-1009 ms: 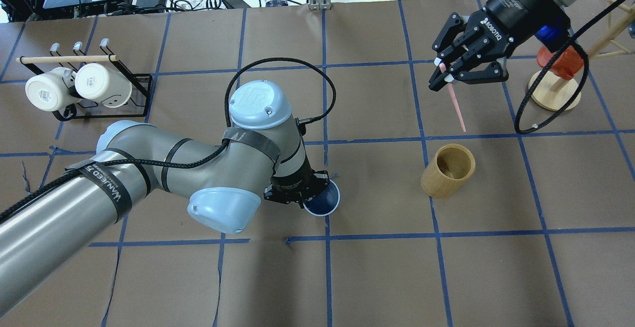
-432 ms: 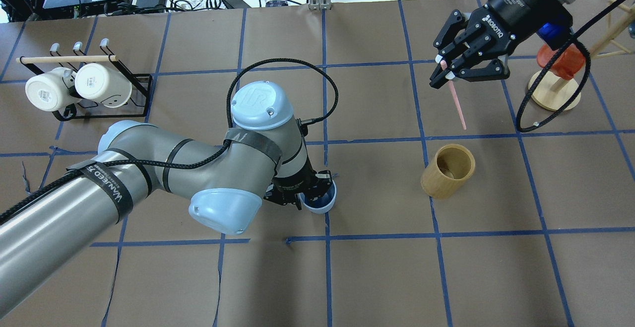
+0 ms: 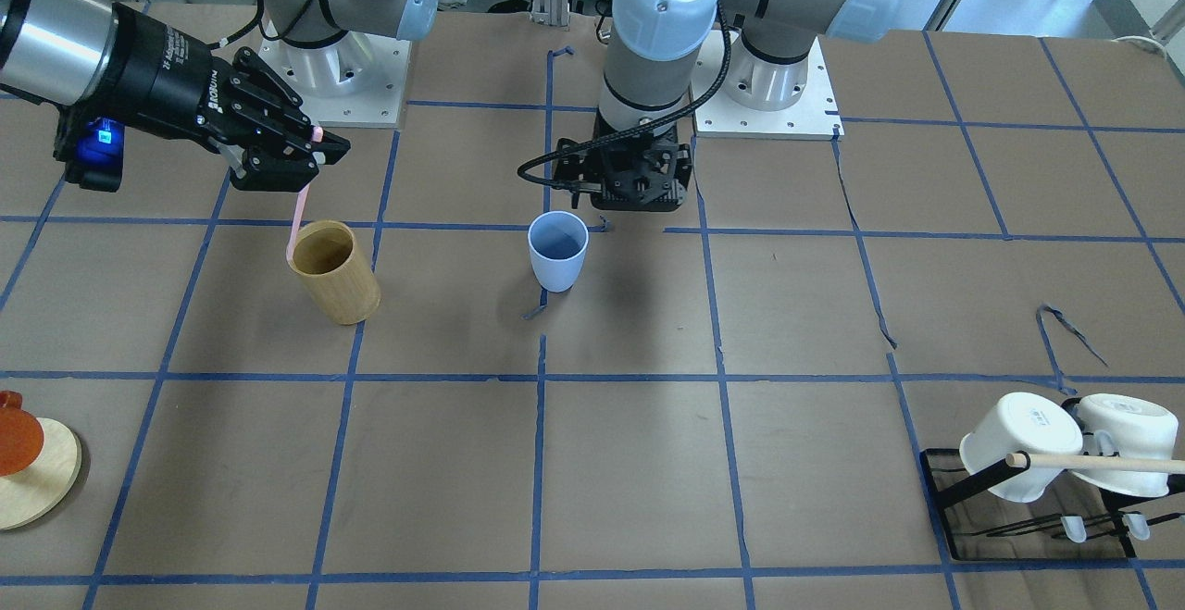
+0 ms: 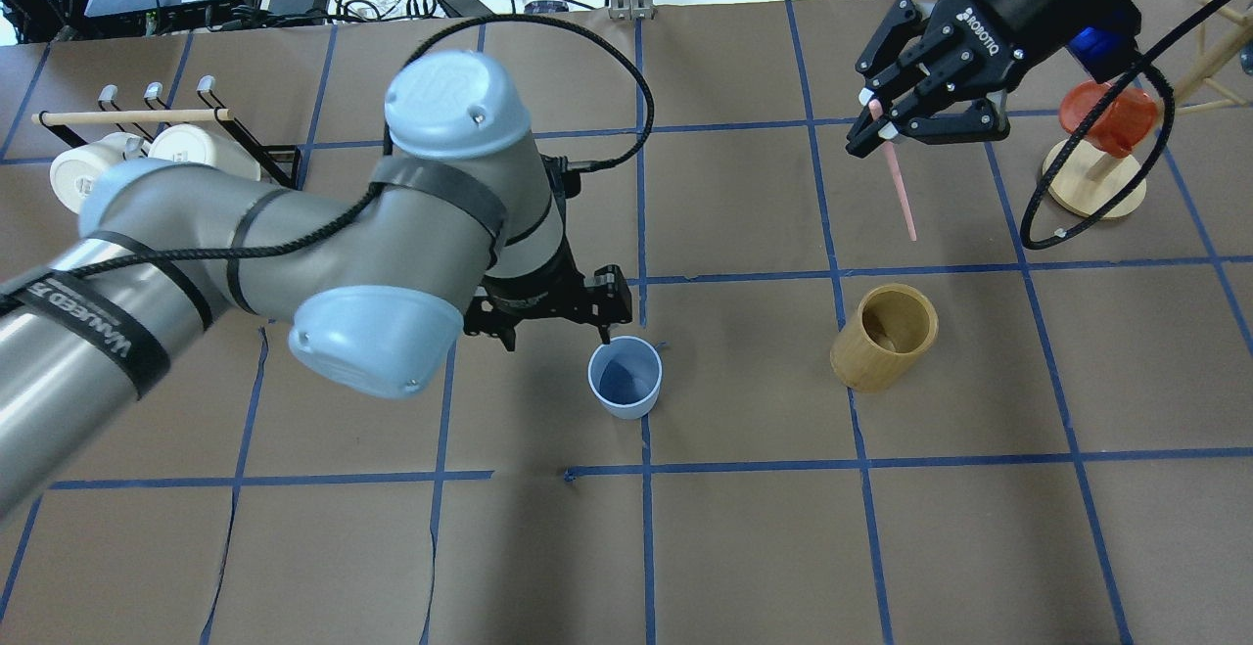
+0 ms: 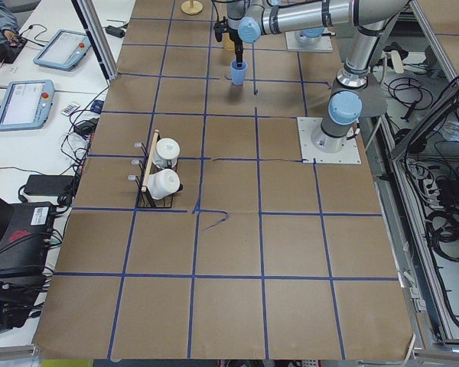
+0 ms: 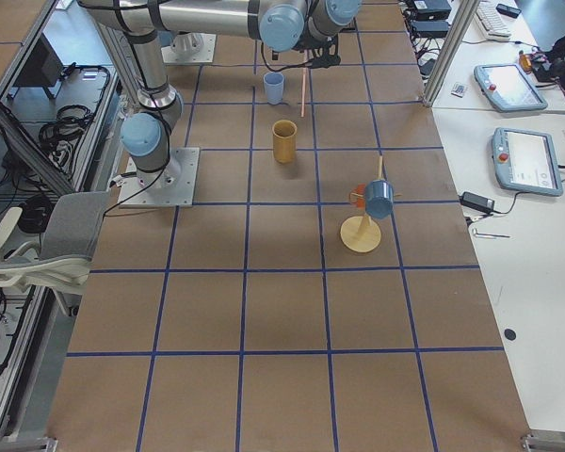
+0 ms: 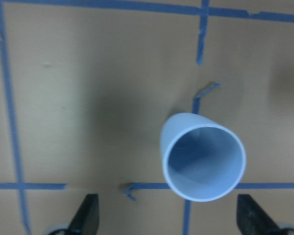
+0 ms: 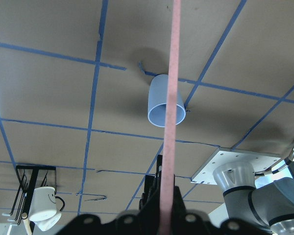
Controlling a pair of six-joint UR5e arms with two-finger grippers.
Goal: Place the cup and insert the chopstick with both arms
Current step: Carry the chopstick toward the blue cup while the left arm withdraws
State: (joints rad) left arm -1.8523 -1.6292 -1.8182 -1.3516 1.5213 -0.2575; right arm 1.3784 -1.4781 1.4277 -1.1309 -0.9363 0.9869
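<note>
The pale blue cup [image 4: 625,378] stands upright and free on the brown table; it also shows in the front view [image 3: 557,249] and the left wrist view [image 7: 203,156]. My left gripper [image 4: 558,332] is open and empty. It hangs above and just behind the cup, its fingertips [image 7: 88,218] spread wide. My right gripper [image 4: 878,131] is shut on the top of the pink chopstick [image 4: 901,195]. It holds the stick in the air, hanging down, at the far right. In the right wrist view the chopstick [image 8: 172,98] crosses in front of the cup [image 8: 159,100].
A tan bamboo cylinder [image 4: 884,337] stands right of the cup, below the chopstick in the front view [image 3: 333,272]. A black rack with white mugs [image 3: 1046,462] is at the far left. A wooden stand with an orange cup [image 4: 1091,175] is right of my right gripper.
My left gripper has let go of the cup, opened, risen and pulled back from it. The cup stays standing. My right gripper with the chopstick has drifted slightly farther away.
</note>
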